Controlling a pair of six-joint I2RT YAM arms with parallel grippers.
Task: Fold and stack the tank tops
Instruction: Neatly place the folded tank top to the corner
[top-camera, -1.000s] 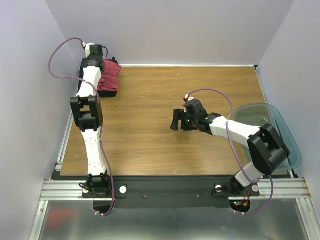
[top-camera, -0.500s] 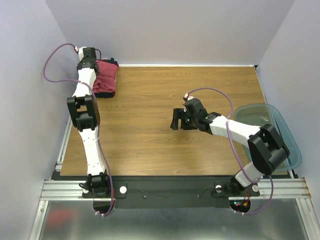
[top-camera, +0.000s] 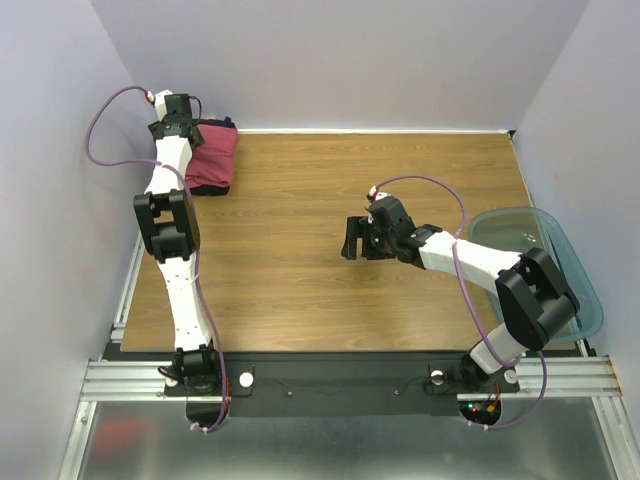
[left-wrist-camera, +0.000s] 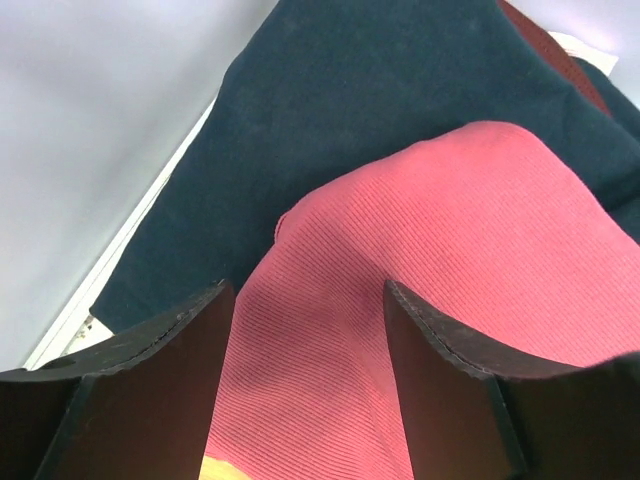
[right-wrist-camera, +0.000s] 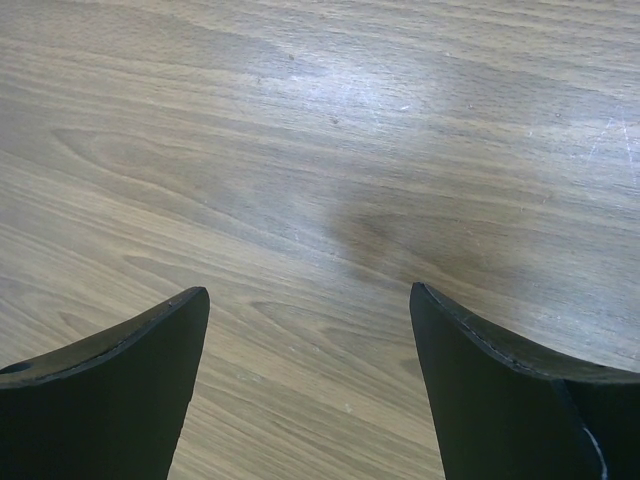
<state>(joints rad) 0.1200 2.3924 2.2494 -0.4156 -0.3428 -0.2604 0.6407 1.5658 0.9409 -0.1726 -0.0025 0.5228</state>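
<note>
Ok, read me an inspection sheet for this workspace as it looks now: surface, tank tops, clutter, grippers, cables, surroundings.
Surface: wooden table, bare wood under the right arm.
Job's things: rose-red tank top folded, lying on the navy tank top in the far left corner.
Clutter: translucent tub at the right edge, partly hidden by the right arm.
Grippers: left gripper open, over the rose-red cloth; right gripper open, above bare wood, holding nothing.
Cables: purple cables loop beside each arm, off the cloth.
Surroundings: pale walls on three sides; metal rail along the near edge.
</note>
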